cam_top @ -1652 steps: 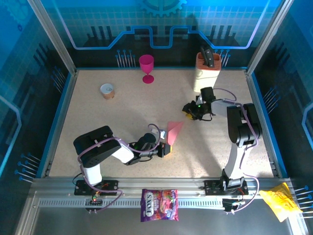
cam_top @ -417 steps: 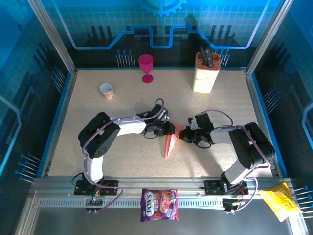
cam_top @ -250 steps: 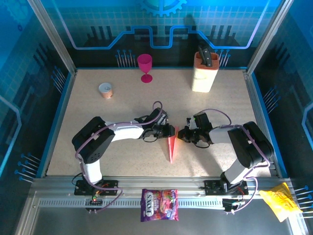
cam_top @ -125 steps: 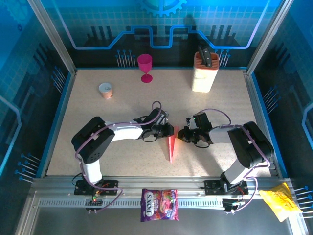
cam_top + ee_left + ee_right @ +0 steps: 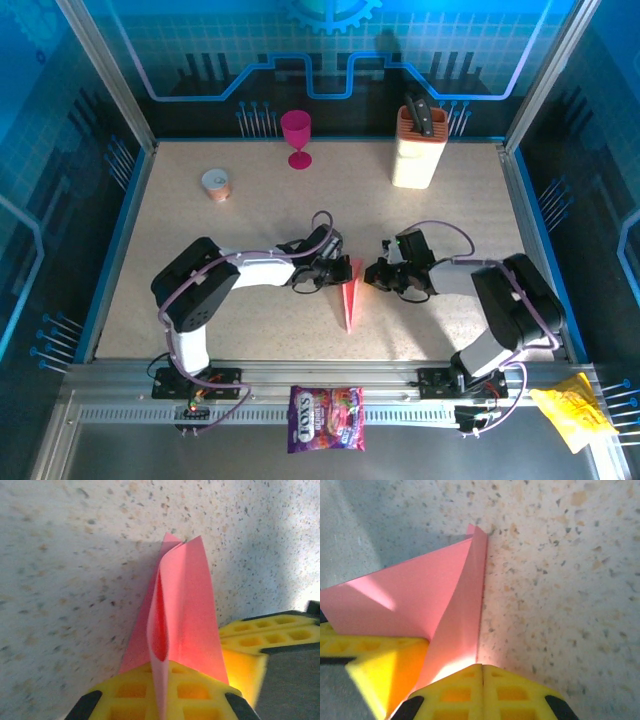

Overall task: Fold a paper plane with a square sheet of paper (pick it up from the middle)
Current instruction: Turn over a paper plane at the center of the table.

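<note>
Top cam sits high behind the near edge, looking down & fwd over the whole surface (image 5: pixel 200 230). Both wrist cams we find v. close, low over that surface, each looking out past its own yellow jaws. All 3 share the paper plane (image 5: pixel 351 300) mid-surface; wrist cams face it from opposite sides.

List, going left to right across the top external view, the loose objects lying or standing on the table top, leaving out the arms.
small round cup → magenta goblet → folded salmon-pink paper → cream knife block
</note>
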Action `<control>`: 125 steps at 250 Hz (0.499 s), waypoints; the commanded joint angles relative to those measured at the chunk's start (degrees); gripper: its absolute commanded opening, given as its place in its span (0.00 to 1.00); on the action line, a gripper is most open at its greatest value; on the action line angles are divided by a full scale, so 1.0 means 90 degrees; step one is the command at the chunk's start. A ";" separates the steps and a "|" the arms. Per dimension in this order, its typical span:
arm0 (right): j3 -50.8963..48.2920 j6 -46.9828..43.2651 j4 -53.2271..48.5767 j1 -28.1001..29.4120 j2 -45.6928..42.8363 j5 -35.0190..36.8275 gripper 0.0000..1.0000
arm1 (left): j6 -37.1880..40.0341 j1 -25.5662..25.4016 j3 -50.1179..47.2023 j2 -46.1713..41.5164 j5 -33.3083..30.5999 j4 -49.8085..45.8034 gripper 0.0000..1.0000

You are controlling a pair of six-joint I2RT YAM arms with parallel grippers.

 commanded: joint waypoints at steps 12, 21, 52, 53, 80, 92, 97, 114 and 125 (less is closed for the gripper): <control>-0.0065 -0.0305 -0.0852 0.0075 -0.0997 0.0298 0.00 | 0.0836 0.0126 0.0537 -0.0799 -0.0962 -0.1854 0.00; -0.0099 -0.0306 -0.0961 0.0101 -0.1204 0.0332 0.00 | 0.1023 0.0111 0.0699 -0.0863 -0.1191 -0.2294 0.00; -0.0217 -0.0270 -0.1300 0.0322 -0.1832 0.0523 0.00 | 0.1581 0.0137 0.1223 -0.0926 -0.1940 -0.3492 0.00; -0.0221 -0.0264 -0.1301 0.0332 -0.1851 0.0531 0.00 | 0.1600 0.0137 0.1229 -0.0918 -0.1964 -0.3520 0.00; -0.0309 -0.0143 -0.1485 0.0659 -0.2277 0.0729 0.00 | 0.1959 0.0189 0.1487 -0.0801 -0.2384 -0.4072 0.00; -0.0348 -0.0084 -0.1586 0.0836 -0.2459 0.0858 0.00 | 0.2097 0.0197 0.1541 -0.0714 -0.2551 -0.4193 0.00; -0.0370 -0.0061 -0.1634 0.0902 -0.2533 0.0908 0.00 | 0.2145 0.0198 0.1567 -0.0676 -0.2621 -0.4232 0.00; -0.0433 0.0029 -0.1742 0.1112 -0.2782 0.1073 0.00 | 0.2256 0.0240 0.1634 -0.0497 -0.2761 -0.4349 0.00; -0.0481 0.0095 -0.1818 0.1231 -0.2929 0.1183 0.00 | 0.2290 0.0244 0.1699 -0.0364 -0.2853 -0.4425 0.00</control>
